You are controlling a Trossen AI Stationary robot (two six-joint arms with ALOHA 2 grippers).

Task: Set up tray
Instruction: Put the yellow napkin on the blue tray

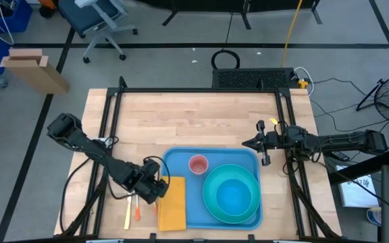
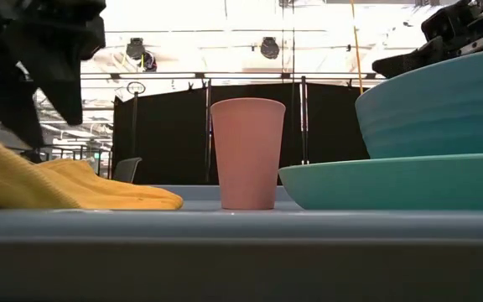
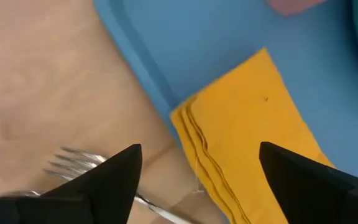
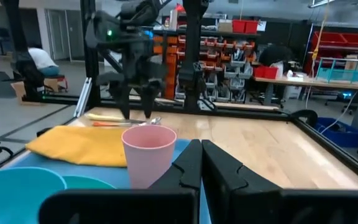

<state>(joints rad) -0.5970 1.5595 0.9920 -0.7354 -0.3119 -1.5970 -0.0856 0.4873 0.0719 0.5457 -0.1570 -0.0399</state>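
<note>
The tray (image 1: 181, 196) lay at the bench's near edge. The left hand (image 1: 155, 190) hung wide above the napkin (image 1: 171, 204) at the tray's left rim; cutlery seemingly came next. The right hand (image 1: 251, 143) waited shut beyond the tray.

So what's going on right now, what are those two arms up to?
Left claw open above napkin at tray's edge. Right claw shut, waiting by the far corner. Cup, bowl on tray; nothing blocking.

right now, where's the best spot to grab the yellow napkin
Probably its outer long edge, which hangs over the tray's left rim onto the table. The yellow napkin lies flat and folded; the open left gripper hovers over that edge, so come straight down and pinch the stacked folds there.
</note>
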